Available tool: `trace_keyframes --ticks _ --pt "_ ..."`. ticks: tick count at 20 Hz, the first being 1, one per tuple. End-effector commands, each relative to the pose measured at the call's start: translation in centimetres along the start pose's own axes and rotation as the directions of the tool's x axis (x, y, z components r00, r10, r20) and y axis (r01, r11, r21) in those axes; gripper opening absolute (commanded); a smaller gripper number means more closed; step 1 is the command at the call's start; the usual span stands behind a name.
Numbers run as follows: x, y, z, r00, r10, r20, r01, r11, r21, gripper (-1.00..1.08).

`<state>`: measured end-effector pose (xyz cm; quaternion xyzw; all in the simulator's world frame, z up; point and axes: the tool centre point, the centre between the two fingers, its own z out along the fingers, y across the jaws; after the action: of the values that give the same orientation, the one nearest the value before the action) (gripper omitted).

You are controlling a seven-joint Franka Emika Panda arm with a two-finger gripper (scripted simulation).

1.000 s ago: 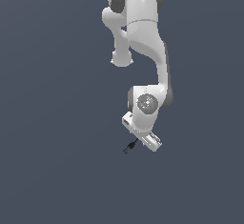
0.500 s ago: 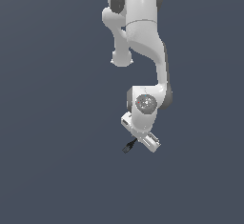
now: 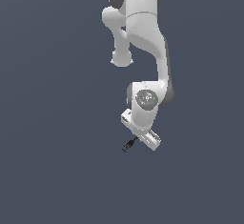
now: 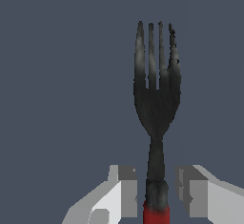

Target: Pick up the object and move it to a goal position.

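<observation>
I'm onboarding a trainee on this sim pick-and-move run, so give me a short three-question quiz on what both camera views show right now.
1. True or false: in the wrist view, the fork lies between the two fingers of the hand.
2. Multiple choice: what colour is the fork's handle end? A) blue B) red C) green
3. Short answer: in the exterior view, on which side of the hand does the fork stick out?

Key
1. True; there is a gap on each side of the neck, but the hand is closed on the fork.
2. B; red shows below the dark neck and tines.
3. The exterior view's left.
</observation>
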<state>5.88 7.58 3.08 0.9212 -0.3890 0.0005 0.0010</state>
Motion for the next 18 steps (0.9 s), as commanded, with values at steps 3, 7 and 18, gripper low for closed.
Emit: trace_keyframes --ticks 3,7,18 --pt "0.1 0.2 -3.0 1.000 0.000 -0.001 0.000 1.000 0.002 -1.00" --pt "0.2 0.5 -6.9 1.000 0.000 0.000 0.000 1.000 0.002 -1.00" --pt "0.7 1.4 -19.9 1.000 -0.002 0.001 0.002 1.000 0.001 -1.00"
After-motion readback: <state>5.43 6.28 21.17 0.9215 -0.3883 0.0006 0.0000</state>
